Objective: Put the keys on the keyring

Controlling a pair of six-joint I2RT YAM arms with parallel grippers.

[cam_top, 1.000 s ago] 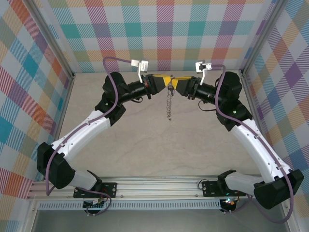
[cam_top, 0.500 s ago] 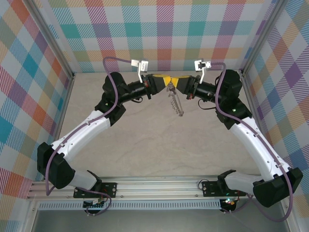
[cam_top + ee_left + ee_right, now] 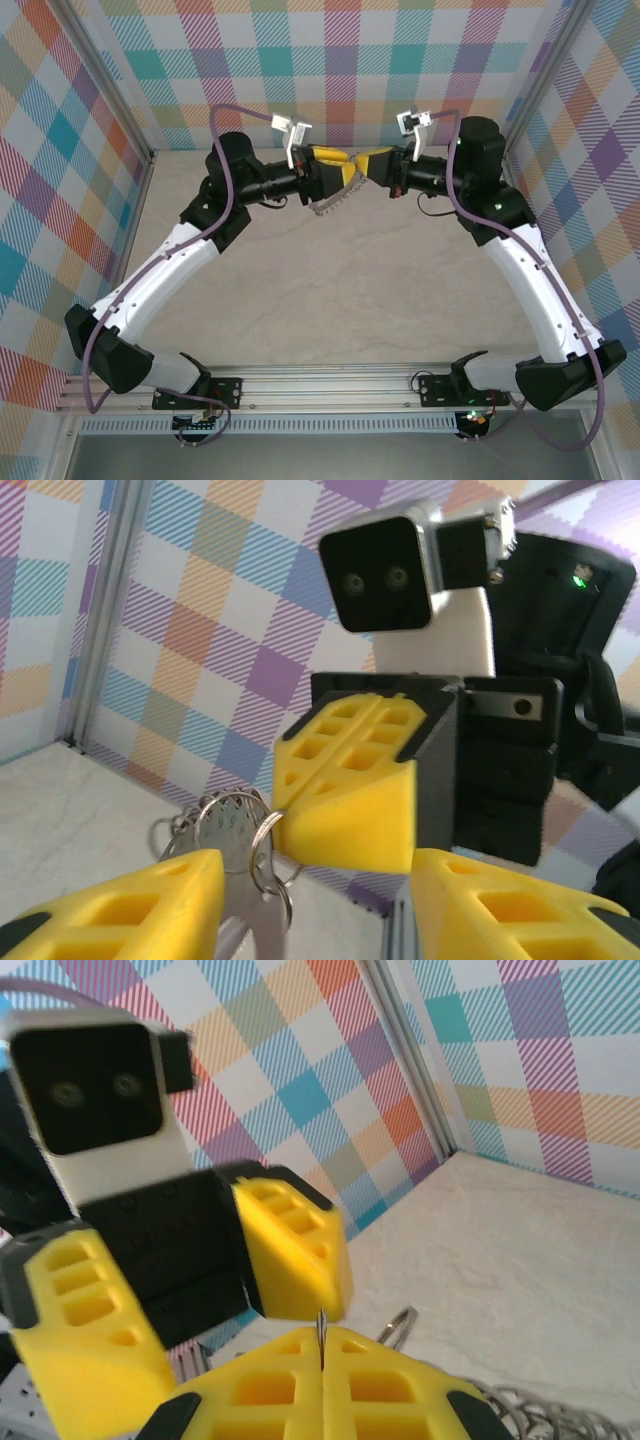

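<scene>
Silvery keyring (image 3: 235,830) hangs downward from the right gripper's (image 3: 288,812) clamped fingertips, lying between the left gripper's (image 3: 318,880) parted, empty fingers, nearest one pad.

Keyring (image 3: 232,832): shiny silvery metal. Fingers (image 3: 350,810): matt yellow plastic. Table (image 3: 520,1250): pale, matt, faintly mottled.

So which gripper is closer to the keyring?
Right: the right gripper is shut, pinching the keyring at its fingertips. The left gripper is open, fingers either side of it, seemingly not clamping.
</scene>
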